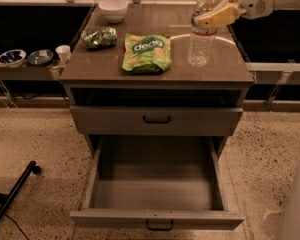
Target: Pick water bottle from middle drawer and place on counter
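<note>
Grasping water bottle nr cap, gripper holds it upright above counter.

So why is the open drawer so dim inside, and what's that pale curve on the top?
Camera view: light comes from above, so the counter is lit while the middle drawer is shaded toward its back; the pale curve looks like glare beside the water bottle, which the gripper grips near its neck, top right.
</note>
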You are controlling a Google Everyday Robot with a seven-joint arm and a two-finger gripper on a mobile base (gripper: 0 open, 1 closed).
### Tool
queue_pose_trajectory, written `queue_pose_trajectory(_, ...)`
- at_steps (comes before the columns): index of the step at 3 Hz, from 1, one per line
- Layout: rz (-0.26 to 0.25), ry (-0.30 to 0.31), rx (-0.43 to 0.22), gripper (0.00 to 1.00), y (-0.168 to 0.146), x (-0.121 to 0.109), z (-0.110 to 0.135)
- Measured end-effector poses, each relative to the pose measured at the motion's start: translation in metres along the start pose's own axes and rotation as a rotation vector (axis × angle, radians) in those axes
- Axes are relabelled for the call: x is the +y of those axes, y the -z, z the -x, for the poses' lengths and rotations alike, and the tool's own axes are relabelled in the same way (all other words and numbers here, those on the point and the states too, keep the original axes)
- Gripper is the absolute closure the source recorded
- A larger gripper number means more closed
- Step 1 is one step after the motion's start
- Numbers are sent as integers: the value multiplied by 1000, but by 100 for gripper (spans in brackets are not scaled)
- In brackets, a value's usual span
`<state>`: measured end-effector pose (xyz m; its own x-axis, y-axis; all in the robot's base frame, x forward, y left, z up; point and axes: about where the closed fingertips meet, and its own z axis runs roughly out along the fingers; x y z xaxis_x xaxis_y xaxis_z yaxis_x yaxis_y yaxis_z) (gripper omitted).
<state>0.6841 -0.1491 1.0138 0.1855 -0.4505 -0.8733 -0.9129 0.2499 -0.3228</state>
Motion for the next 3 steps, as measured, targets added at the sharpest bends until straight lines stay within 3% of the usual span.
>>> queue_pose_trajectory(1, -119, -29, 12, 97, -3, -36, -29)
queue_pose_trajectory(2, -184, -59, 29, 74, -3, -54, -50)
queue_pose_trajectory(3, -207, -87, 61, 51, -6, -58, -72)
